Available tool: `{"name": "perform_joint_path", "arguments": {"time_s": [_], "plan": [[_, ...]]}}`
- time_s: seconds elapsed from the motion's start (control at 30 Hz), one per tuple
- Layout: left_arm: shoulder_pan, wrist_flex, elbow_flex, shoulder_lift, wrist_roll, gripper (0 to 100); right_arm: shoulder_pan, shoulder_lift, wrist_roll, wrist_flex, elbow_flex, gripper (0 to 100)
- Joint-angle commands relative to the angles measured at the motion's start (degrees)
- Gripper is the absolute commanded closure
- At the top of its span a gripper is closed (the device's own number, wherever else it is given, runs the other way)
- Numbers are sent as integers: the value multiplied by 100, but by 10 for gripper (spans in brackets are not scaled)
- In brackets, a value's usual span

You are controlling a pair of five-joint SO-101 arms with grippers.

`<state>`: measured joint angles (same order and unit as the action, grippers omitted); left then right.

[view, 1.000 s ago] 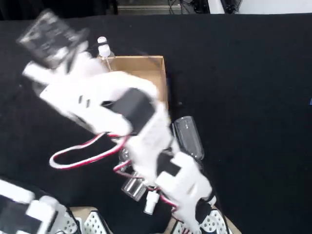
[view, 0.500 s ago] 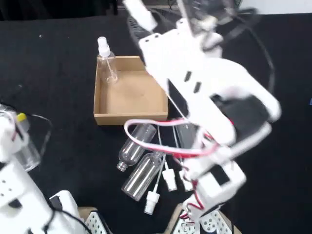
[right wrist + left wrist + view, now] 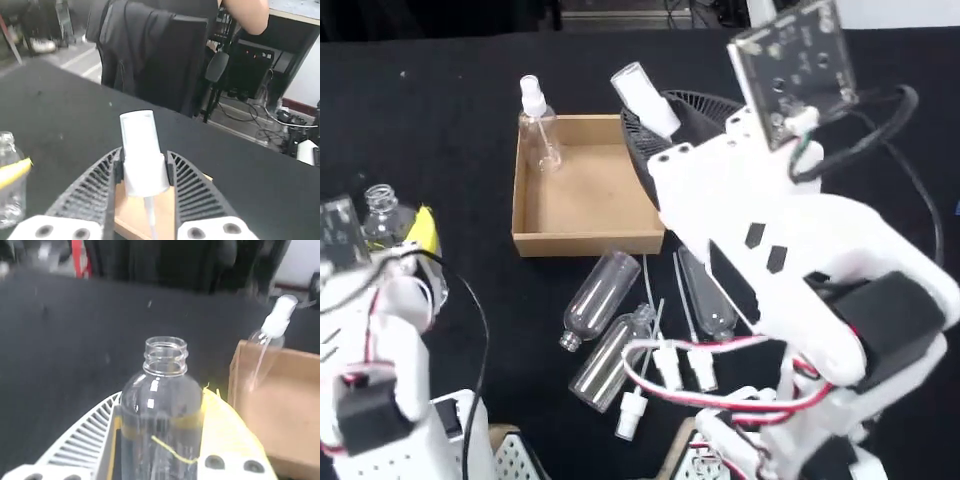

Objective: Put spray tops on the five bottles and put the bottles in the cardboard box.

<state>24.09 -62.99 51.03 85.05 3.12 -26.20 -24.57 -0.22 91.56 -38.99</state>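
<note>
High view. The cardboard box (image 3: 588, 243) sits on the desk (image 3: 450, 90). It contains one capped bottle (image 3: 541, 140), standing in the far-left corner. Three uncapped bottles (image 3: 601, 298) lie just in front of the box, with three loose spray tops (image 3: 666, 366) beyond them, farther from the box. The right end effector (image 3: 655, 115) is above the box's far-right corner, clamped on a white spray top (image 3: 642, 95). The right arm's body covers the desk to the right of the box. The left end effector (image 3: 398, 228) is well to the left of the box, clamped on an open bottle (image 3: 382, 205).

Left wrist view. The open bottle stands upright between the white and yellow jaws, neck bare. The box and the capped bottle are behind it to one side.

Right wrist view. Both ribbed jaws press the collar of the spray top, with its tube hanging over the box.

Change from 0.5 s ago: the spray top has risen, and the open bottle has moved farther from the arm bases.
</note>
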Motion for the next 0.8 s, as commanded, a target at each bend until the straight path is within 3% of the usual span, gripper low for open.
{"name": "perform_joint_path", "arguments": {"time_s": [0.0, 0.17, 0.37, 0.53, 0.77], "plan": [[-233, 765, 541, 1125, -26, 956, 70, -558, -563, -923, 919, 987], [-1112, 1732, 1068, 1512, -9, 955, 62, -980, -949, -2347, 2422, 987], [-1895, 2251, 1745, 1556, 9, 955, 62, -1552, -1310, -4229, 3943, 987], [-1921, 3130, 2281, 1565, -26, 956, -316, -2035, -1582, -5767, 5015, 986], [-1982, 3200, 2431, 1565, -26, 960, -651, -2492, -1582, -6892, 5991, 986]]}}
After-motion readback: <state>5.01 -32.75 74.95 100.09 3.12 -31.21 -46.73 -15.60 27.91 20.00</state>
